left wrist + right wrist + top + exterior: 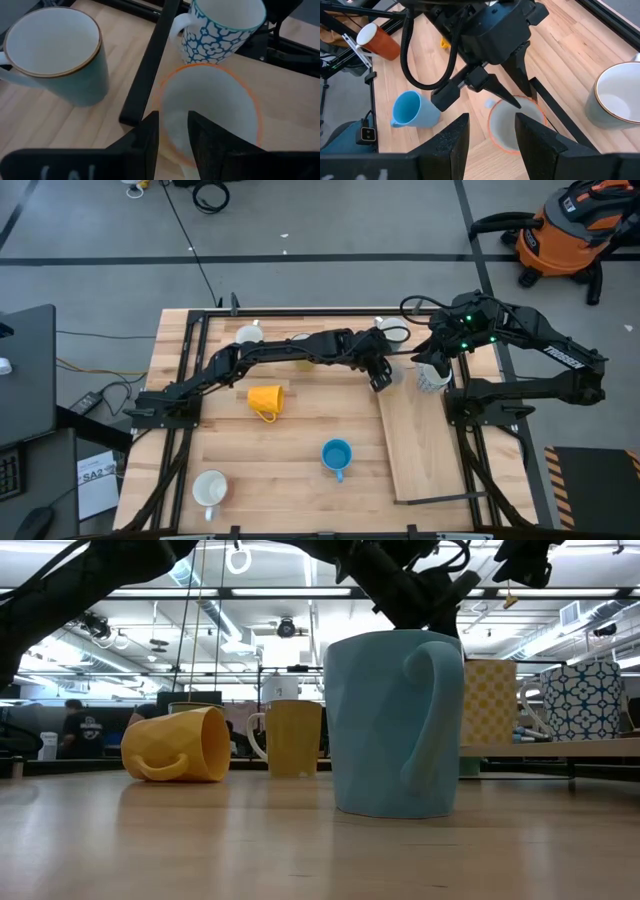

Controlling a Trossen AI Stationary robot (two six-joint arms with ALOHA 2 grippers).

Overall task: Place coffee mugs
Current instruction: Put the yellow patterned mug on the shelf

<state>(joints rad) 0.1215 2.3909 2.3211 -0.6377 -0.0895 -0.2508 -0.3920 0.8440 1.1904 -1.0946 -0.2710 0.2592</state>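
Two dark arms are meeting near the upper right of the high view, above a pale wooden board (420, 445) lying on the slatted wooden table (300, 480). The left gripper (172, 137) is hovering over a white mug with an orange rim (210, 107), its fingers slightly apart. The right gripper (490, 137) is hovering just above that same orange-rimmed mug (512, 125), its fingers partly open and gripping nothing. Just beside this mug a white mug with a blue flower pattern (220, 27) is standing upright, and across a black frame bar (147, 62) a teal mug with a white inside and brown rim (55, 52) is standing. Toward the middle of the high view a yellow-orange mug (266, 400) is lying on its side, a bright blue mug (336, 455) is standing upright lower centre, and an orange-red mug with a white inside (210, 490) is standing at lower left. A mustard-yellow mug (290, 738) is standing in the middle of the low view.
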